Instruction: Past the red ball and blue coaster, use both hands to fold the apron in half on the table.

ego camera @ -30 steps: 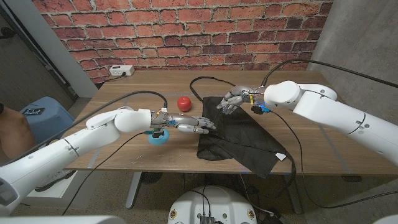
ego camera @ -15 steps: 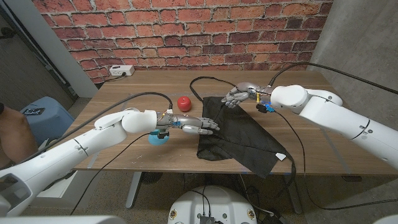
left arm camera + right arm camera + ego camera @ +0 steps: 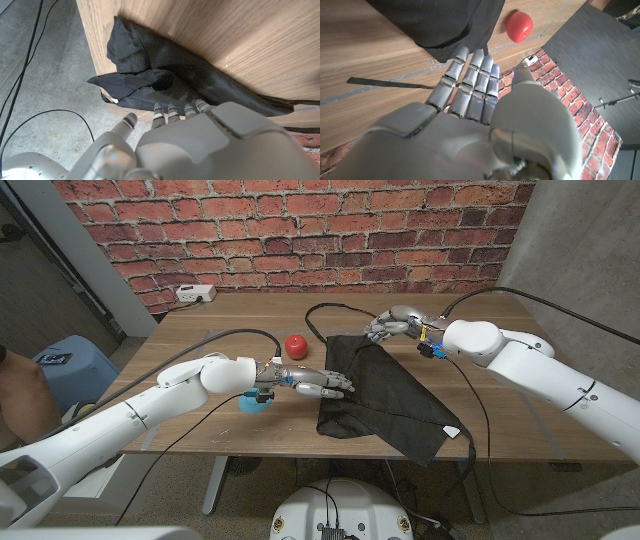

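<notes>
A black apron (image 3: pixel 390 395) lies crumpled on the table's right half, one corner hanging over the near edge. The red ball (image 3: pixel 295 345) sits left of it, and the blue coaster (image 3: pixel 255 401) lies nearer, partly hidden by my left wrist. My left hand (image 3: pixel 316 383) reaches past both, fingers stretched out onto the apron's left edge, holding nothing. In the left wrist view my left hand (image 3: pixel 200 140) hovers over the apron (image 3: pixel 165 80). My right hand (image 3: pixel 391 326) is at the apron's far edge. In the right wrist view its fingers (image 3: pixel 470 85) point toward the apron (image 3: pixel 440 20), with the red ball (image 3: pixel 519 26) beyond.
A thin black apron strap (image 3: pixel 318 320) curls over the table behind the ball. A white power strip (image 3: pixel 195 293) lies at the far left edge. A blue stool (image 3: pixel 68 362) and part of a person (image 3: pixel 15 395) are left of the table.
My right hand has moved away from me and to the right, from over the apron to its far edge. My left hand has crept slightly toward the apron.
</notes>
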Robot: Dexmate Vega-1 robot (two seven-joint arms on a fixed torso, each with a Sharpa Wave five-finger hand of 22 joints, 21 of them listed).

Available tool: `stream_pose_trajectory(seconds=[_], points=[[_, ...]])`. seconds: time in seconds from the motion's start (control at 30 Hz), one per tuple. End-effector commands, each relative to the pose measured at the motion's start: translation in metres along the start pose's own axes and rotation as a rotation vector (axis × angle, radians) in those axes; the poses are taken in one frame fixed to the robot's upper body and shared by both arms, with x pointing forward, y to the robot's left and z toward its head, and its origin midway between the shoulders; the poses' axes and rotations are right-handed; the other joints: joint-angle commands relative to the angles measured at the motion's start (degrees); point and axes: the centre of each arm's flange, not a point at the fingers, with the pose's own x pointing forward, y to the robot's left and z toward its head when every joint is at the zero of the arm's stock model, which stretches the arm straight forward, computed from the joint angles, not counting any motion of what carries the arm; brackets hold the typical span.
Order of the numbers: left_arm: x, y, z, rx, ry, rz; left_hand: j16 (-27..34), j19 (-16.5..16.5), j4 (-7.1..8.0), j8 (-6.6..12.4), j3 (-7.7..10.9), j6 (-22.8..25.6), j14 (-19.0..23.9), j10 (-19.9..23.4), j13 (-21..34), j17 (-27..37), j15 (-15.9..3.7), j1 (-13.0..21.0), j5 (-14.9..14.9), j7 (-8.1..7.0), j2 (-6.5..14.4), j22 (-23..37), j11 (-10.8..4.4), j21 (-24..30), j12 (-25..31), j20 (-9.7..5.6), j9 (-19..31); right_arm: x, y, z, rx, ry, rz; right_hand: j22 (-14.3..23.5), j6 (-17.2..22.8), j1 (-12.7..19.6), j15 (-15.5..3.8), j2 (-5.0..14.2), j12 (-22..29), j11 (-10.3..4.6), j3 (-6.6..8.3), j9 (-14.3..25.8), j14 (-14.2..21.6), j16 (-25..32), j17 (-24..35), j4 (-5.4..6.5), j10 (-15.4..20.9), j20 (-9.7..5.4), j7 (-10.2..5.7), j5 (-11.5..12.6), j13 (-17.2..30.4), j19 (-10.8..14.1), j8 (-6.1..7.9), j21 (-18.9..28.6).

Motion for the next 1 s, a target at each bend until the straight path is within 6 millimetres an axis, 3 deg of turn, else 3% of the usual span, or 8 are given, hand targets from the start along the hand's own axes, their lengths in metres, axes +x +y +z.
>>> stream_pose_trajectory(seconds=[0.03,1.0], points=[[0.004,-0.003,-0.003,0.006,0.012,0.003,-0.14,-6.9,0.06,-0.15,0.58,-0.82,-1.96,-0.17,0.23,0.09,-0.58,0.4,-0.08,-0.18,-0.14,0.08,-0.07,-0.1,0.12,0.04,0.12,0.004,-0.011,-0.016,0.074,-0.054,-0.082,0.09,-0.04,-0.49,-2.49,-0.21,-0.43,-0.27,-0.13,-0.03,-0.31,-0.42,-0.34,-0.16,-0.18,-0.45,-0.1,-0.08,-0.14,-0.09,0.26,0.19],[0.011,-0.026,-0.008,-0.038,0.074,-0.059,-0.16,-7.24,0.49,-0.34,0.35,-3.44,-2.42,-1.02,0.25,0.36,-0.38,-0.38,-0.24,0.15,-0.51,0.17,-0.08,-0.26,-0.06,0.03,0.14,0.006,-0.012,-0.037,0.184,-0.124,-0.254,-0.04,0.98,-1.96,-3.31,0.37,-1.68,0.18,0.14,-0.31,0.69,-1.1,-2.44,0.06,1.68,-1.55,-0.05,-0.1,-1.47,-0.25,0.8,0.16]])
